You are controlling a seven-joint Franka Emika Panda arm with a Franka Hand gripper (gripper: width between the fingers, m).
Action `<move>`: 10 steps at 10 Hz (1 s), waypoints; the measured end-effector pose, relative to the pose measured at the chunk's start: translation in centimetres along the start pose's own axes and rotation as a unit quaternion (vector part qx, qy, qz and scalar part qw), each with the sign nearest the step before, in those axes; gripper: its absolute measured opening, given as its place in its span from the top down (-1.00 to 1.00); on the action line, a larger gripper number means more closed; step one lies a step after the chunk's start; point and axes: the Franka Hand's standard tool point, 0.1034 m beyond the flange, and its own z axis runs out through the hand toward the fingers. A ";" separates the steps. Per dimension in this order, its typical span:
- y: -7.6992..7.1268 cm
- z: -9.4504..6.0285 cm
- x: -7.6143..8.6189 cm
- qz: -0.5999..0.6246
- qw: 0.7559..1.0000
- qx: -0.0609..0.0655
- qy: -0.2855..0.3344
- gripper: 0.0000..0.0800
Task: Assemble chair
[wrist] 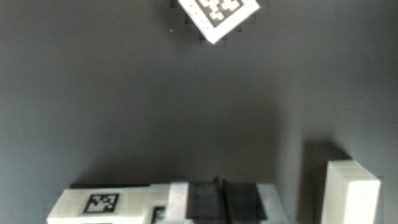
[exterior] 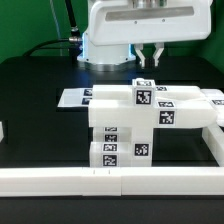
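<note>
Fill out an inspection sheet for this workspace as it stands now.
Surface: black table, matte, mostly bare.
Job's things: white chair assembly, tagged blocks stacked upright near the middle.
Clutter: marker board flat behind the assembly; white border rail along the near edge.
Grippers: gripper shut, empty, hanging behind the assembly.
Cables: black cable behind the arm's base.
Surroundings: green backdrop behind the table.

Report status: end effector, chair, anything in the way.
End effector shut, empty, hovering behind the chair. Chair partly built, on table against border rail. Nothing blocking.
</note>
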 end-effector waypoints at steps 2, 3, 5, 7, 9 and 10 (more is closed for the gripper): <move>0.1 0.1 0.0 -0.001 1.000 -0.001 -0.001 0.99; 0.1 0.1 0.0 -0.001 1.000 -0.001 -0.001 0.99; 0.1 0.2 0.0 -0.001 1.000 -0.001 -0.001 0.92; 0.7 1.7 -0.8 0.000 1.000 -0.011 0.005 0.53; 0.7 3.4 -1.9 -0.005 1.000 -0.020 -0.002 -0.15; 0.8 4.0 -2.1 -0.007 1.000 -0.025 -0.002 -0.15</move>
